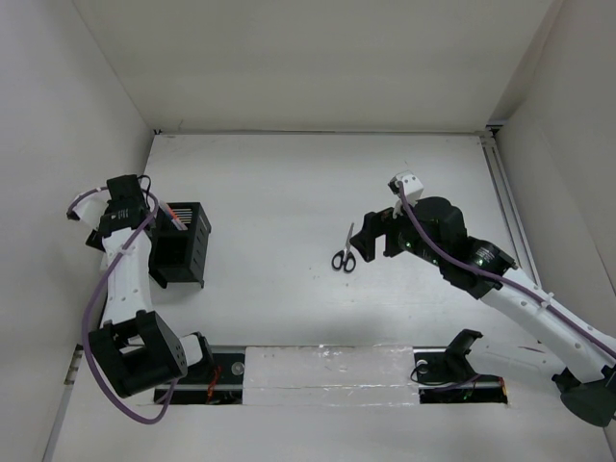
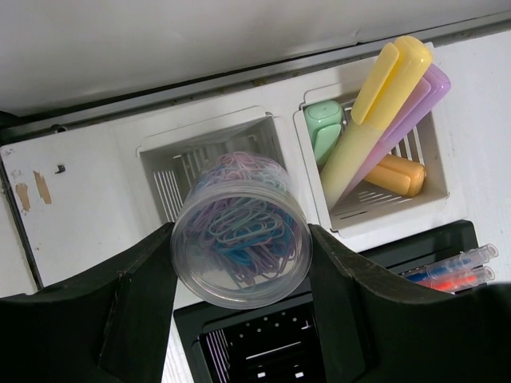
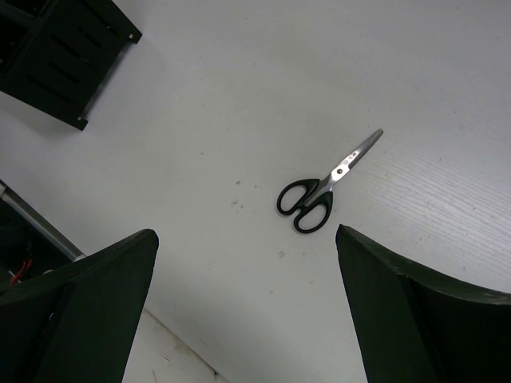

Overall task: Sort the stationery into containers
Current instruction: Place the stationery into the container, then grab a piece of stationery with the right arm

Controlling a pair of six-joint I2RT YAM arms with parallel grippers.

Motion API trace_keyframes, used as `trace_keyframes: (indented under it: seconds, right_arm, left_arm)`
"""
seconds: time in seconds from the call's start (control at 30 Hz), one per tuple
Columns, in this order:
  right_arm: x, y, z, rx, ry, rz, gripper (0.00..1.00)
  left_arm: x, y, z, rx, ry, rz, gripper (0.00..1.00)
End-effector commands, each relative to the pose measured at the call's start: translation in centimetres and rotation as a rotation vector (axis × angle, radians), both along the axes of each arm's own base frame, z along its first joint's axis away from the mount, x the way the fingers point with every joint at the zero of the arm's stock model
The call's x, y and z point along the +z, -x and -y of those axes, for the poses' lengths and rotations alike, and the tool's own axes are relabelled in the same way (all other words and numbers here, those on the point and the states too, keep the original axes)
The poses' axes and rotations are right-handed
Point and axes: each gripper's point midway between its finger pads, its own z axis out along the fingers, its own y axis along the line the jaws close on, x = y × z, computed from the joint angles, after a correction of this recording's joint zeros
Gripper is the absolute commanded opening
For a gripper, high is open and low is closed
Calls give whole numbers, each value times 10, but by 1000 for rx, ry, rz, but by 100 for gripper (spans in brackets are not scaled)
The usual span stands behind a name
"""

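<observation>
We log the tub (image 2: 239, 299) as clear, glossy plastic, with coated pastel paper clips (image 2: 243, 231) showing through. Scissors (image 3: 319, 187): shiny black plastic handles, bright bare metal blades. Bench (image 3: 239, 80): matt white, faint grain. Highlighters (image 2: 375, 112): smooth satin plastic.

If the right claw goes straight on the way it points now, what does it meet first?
Probably the bare table top well beyond the black-handled scissors; the open right claw points past them, though depth is unclear.

left hand (image 2: 239, 275) gripping, right hand (image 3: 246, 239) spread wide
</observation>
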Motion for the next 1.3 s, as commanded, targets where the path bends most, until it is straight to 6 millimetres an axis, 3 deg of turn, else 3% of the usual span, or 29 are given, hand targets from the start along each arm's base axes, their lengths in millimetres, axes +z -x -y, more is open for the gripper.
trace_keyframes:
  seconds: [0.0,0.1,0.13,0.23,0.27,0.37,0.4,0.43,0.47,0.6,0.73,0.83,0.93,0.97,1.0,1.07,1.13,1.17,1.2,1.27]
  right_arm:
    - [15,-3,-6,13,-36,53,99]
    - [15,-3,-6,13,-36,53,99]
    - [15,-3,-6,13,-36,53,99]
    - [15,-2,-7,21,-38,51,99]
    - [15,-2,-7,21,-38,51,99]
    - [10,-3,-9,21,-32,44,99]
    - [10,-3,-9,21,-32,44,99]
    - [10,-3,-9,21,-32,44,99]
    - [10,-3,-9,21,-32,44,99]
    - [7,-6,-9,11,-23,40,99]
    - [-2,-16,-1,-78,-7,14,99]
    - [-32,-24,13,-191,72,-59,99]
    - [-61,-31,34,-326,169,-114,99]
    - [-70,-30,34,-335,176,-136,99]
    - [-73,-32,35,-360,175,-143,99]
    - [-95,-32,39,-395,214,-184,99]
    - [-105,-34,38,-426,216,-215,99]
    - [-110,-36,38,-440,225,-225,99]
    - [-125,-35,38,-453,247,-258,99]
    - [-135,-38,39,-474,266,-264,98]
  left_arm:
    - [10,0,-1,20,-17,50,0]
    - [10,0,-1,20,-17,50,5]
    - [10,0,-1,20,-17,50,17]
    - [12,0,1,8,-16,54,39]
    - [15,1,1,8,-19,64,53]
    - [25,0,0,0,-37,99,71]
    - [28,-1,0,0,-40,108,79]
    - [31,-1,0,0,-43,117,94]
    - [32,0,-1,7,-51,114,99]
    - [35,-1,-2,7,-54,123,99]
    - [55,-8,6,-81,-64,194,99]
    - [74,-22,20,-227,-65,253,99]
    - [89,-38,52,-421,15,323,99]
    - [101,-40,51,-424,-6,359,99]
    - [108,-47,69,-513,41,414,99]
    - [124,-57,86,-607,62,498,99]
    - [137,-64,108,-702,101,534,99]
    - [137,-75,141,-797,123,520,99]
    - [150,-79,160,-830,113,524,99]
    - [153,-87,191,-846,87,512,99]
